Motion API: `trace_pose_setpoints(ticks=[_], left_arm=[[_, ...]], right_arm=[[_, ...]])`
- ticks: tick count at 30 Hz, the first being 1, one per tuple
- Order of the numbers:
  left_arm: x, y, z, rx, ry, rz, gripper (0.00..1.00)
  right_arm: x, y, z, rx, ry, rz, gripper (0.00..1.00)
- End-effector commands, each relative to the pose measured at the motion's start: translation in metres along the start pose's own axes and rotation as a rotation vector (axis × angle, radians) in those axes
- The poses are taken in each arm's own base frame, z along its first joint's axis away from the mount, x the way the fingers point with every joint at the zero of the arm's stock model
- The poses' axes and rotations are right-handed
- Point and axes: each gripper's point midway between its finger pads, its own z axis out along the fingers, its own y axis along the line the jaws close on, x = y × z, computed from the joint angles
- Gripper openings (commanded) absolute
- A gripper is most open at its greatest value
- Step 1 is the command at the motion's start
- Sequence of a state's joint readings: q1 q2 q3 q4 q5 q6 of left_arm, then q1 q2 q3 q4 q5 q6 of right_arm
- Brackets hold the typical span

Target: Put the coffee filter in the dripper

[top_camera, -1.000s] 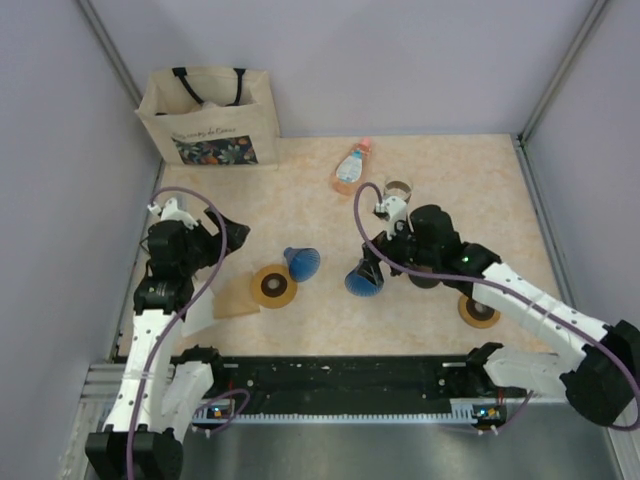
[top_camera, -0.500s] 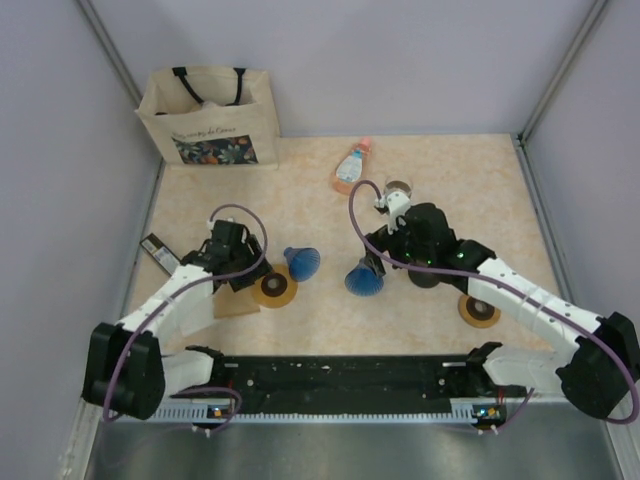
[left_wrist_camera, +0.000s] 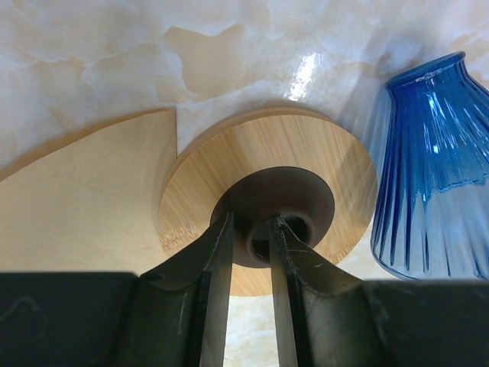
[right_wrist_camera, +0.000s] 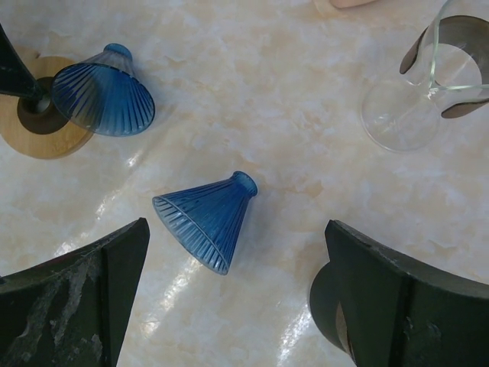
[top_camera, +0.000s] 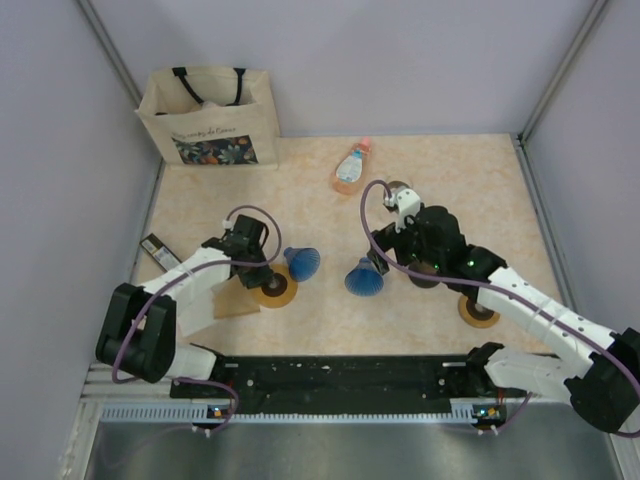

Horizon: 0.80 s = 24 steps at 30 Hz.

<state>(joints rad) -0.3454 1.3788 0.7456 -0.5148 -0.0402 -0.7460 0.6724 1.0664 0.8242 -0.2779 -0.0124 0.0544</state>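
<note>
The filter — limp paper — is best pinched edgewise. Left end effector: clamping cannot be told; right end effector is spread.

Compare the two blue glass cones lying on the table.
The left cone lies right beside the wooden base, which the left gripper pinches; the right cone lies alone below the open fingers of the right gripper. The left cone's narrow end points toward the far left; the right cone's points toward the far side. Both are blue, ribbed and on their sides.
</note>
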Motion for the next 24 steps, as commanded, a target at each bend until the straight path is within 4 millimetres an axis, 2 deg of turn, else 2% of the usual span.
trace_pose_setpoints(ticks=[1, 6, 7, 10, 12, 16, 22, 24], left_arm=[[0.005, 0.005, 0.005, -0.063, 0.015, 0.046, 0.30], [0.009, 0.009, 0.012, -0.141, 0.018, 0.097, 0.27], [0.010, 0.009, 0.013, -0.153, 0.024, 0.104, 0.22], [0.008, 0.002, 0.014, -0.144, 0.025, 0.114, 0.00], [-0.001, -0.005, 0.008, -0.119, -0.005, 0.117, 0.00], [-0.031, -0.019, -0.034, -0.042, -0.162, 0.102, 0.00], [-0.070, -0.014, -0.120, 0.051, -0.457, 0.042, 0.00], [-0.075, -0.027, -0.154, 0.195, -0.542, 0.053, 0.00]], right_arm=[[-0.013, -0.007, -0.006, 0.047, -0.060, -0.004, 0.99], [-0.013, -0.009, -0.008, 0.059, -0.068, -0.003, 0.99], [-0.013, -0.009, -0.008, 0.059, -0.068, -0.003, 0.99], [-0.016, -0.008, -0.012, 0.058, -0.085, -0.003, 0.99], [-0.018, -0.007, -0.014, 0.052, -0.095, -0.006, 0.99], [-0.023, 0.001, -0.020, 0.002, -0.134, -0.020, 0.99], [-0.040, 0.024, -0.034, -0.129, -0.228, -0.029, 0.99], [-0.048, 0.031, -0.040, -0.166, -0.269, -0.035, 0.99]])
